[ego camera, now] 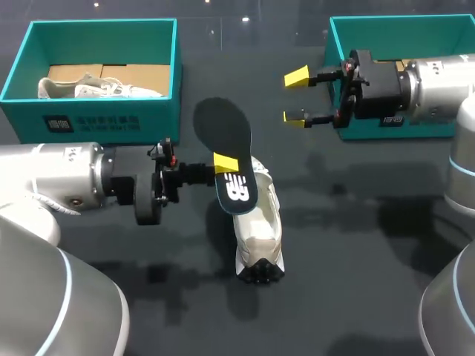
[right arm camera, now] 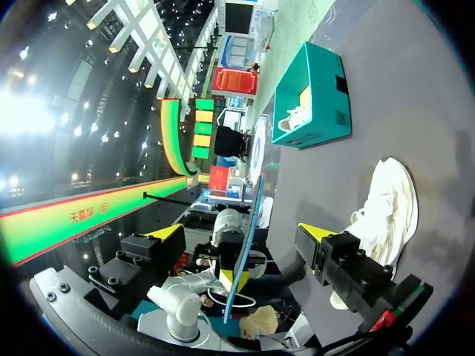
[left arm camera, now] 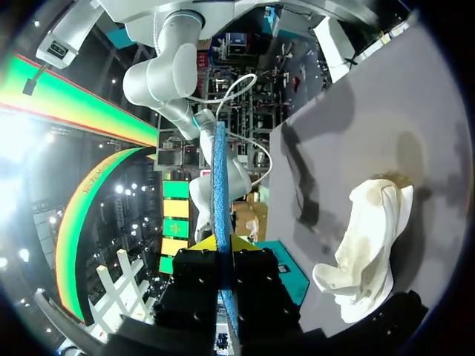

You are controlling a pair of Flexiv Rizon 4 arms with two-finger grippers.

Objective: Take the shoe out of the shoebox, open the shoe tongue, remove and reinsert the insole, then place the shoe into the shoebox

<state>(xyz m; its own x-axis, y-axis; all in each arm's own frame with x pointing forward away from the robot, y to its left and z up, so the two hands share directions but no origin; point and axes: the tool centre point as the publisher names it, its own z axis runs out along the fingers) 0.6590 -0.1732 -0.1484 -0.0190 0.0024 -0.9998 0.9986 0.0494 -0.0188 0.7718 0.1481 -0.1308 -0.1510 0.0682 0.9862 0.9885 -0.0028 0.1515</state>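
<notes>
A dark insole [ego camera: 226,141] is held roughly flat above the table, with my left gripper [ego camera: 225,165] shut on its heel end. In the left wrist view the insole [left arm camera: 220,185] shows edge-on as a thin blue strip, pinched between the yellow tips of my left gripper [left arm camera: 223,243]. The white and beige shoe [ego camera: 257,230] lies on the dark table just under the insole, sole end toward the front edge. My right gripper [ego camera: 297,96] hangs open to the shoe's upper right, holding nothing. From the right wrist, the insole [right arm camera: 251,222] and the shoe [right arm camera: 386,208] lie ahead of my right gripper [right arm camera: 241,231].
A teal shoebox [ego camera: 96,119] at the back left holds another white shoe [ego camera: 104,89]. A second teal shoebox [ego camera: 401,20] stands at the back right, partly behind my right arm. The left box [right arm camera: 312,96] also shows from the right wrist.
</notes>
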